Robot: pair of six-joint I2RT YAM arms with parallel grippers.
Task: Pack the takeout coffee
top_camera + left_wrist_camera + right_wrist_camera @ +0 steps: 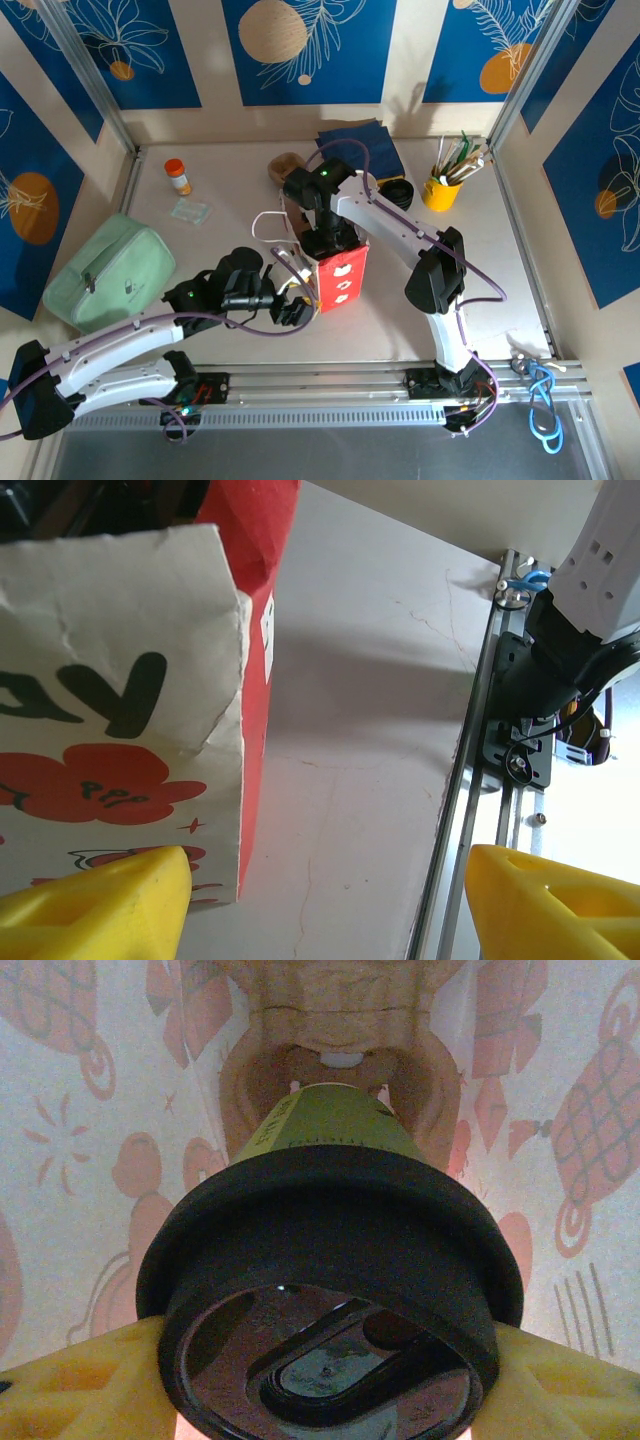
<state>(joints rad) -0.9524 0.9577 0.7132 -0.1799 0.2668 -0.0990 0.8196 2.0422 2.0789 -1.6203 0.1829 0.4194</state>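
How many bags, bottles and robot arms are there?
Bags: 2 (red bag, green bag)
Bottles: 1 (bottle)
Arms: 2 (left arm, right arm)
Total: 5

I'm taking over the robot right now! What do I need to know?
Left claw: open beside the red bag, one finger in front of its white side; contact unclear.
Right claw: closed on the takeout coffee at its black lid, down inside the bag.
Done: coffee is inside the bag.
Left: set it on the bottom if it isn't there yet, open the right claw, lift that arm out.
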